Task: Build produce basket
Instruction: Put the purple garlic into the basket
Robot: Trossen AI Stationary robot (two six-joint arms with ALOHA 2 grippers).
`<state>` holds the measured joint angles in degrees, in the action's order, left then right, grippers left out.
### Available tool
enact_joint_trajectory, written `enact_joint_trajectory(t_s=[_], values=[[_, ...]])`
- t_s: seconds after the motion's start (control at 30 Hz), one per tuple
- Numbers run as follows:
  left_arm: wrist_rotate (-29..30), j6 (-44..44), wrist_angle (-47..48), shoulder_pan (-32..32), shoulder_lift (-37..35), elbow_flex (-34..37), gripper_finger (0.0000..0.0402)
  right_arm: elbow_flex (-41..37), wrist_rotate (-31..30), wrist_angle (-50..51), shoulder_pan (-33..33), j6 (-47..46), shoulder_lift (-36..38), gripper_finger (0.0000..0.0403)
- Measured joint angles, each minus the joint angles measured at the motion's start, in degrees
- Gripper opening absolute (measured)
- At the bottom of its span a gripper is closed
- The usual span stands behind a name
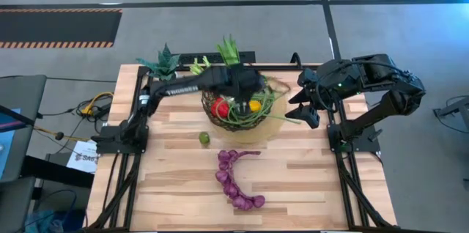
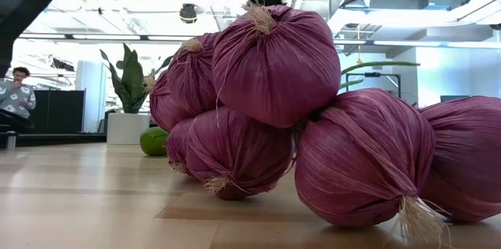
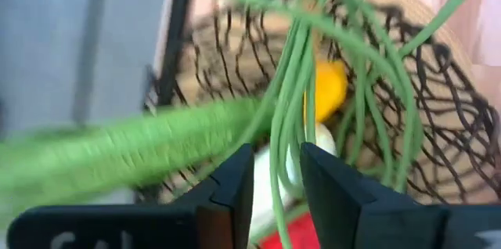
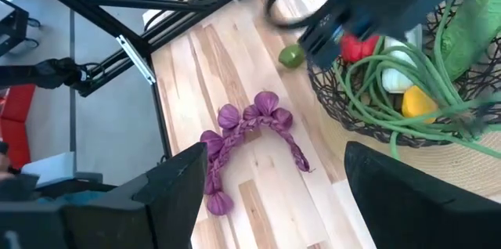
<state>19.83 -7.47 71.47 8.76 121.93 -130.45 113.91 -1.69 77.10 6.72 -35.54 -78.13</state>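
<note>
The dark wire basket (image 1: 212, 116) stands on a tan round mat (image 1: 275, 129) at the table's far middle. It holds a red pepper (image 1: 218, 106), a lemon (image 1: 254, 105), a white leek (image 4: 395, 77), leafy stalks (image 1: 229, 48) and long green beans (image 1: 275, 108) that drape over its right rim. My left gripper (image 1: 244, 101) hangs over the basket, its fingers a little apart with bean strands (image 3: 279, 163) running between them. My right gripper (image 1: 306, 110) is open and empty just right of the basket. The lime (image 1: 204, 138) and the purple onion string (image 1: 236, 180) lie on the table. My left gripper has its fingers on either side of a few bean strands (image 3: 275, 190), coming from above over the basket. The gap is wider than the strands, and I cannot tell whether the fingers touch them.
A small potted spiky plant (image 1: 165, 63) stands at the far left of the table. The onion string fills the low view (image 2: 274, 61), with the lime (image 2: 154, 141) behind it. Bare wood lies at the near left and near right. A person (image 2: 16, 92) sits in the room beyond.
</note>
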Motion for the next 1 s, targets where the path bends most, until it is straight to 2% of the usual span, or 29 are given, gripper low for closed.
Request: enact_joint_trajectory(t_s=[0.1,0.3,0.47,0.53,0.67,0.87,1.0], values=[[-5.57,2.66,3.21,3.26,0.00,-0.90,0.0086,0.00,0.02,0.02,0.04,0.01,0.00,0.0317],[-6.23,3.55,9.80,1.99,-0.04,-3.40,0.0082,0.00,0.03,0.02,0.04,1.11,0.00,0.0317],[-0.22,6.67,18.15,-3.68,-1.60,-3.87,0.0082,0.00,0.04,0.10,1.52,1.19,0.00,0.0317],[1.77,9.56,18.56,-6.48,-3.15,-3.13,0.0082,-0.16,0.06,0.03,3.09,0.31,-0.34,0.0317],[1.76,14.32,18.47,-12.35,-7.03,-2.23,0.0082,-1.68,0.07,0.46,7.32,-1.73,-1.77,0.0317],[7.10,21.38,18.57,-21.53,-12.24,-2.06,0.0082,-1.81,-0.84,-0.01,14.41,-4.15,-8.20,0.0317],[7.58,24.43,18.57,-26.03,-15.08,-2.06,0.0082,-1.81,-0.57,0.63,18.02,-7.21,-13.65,0.0317]])
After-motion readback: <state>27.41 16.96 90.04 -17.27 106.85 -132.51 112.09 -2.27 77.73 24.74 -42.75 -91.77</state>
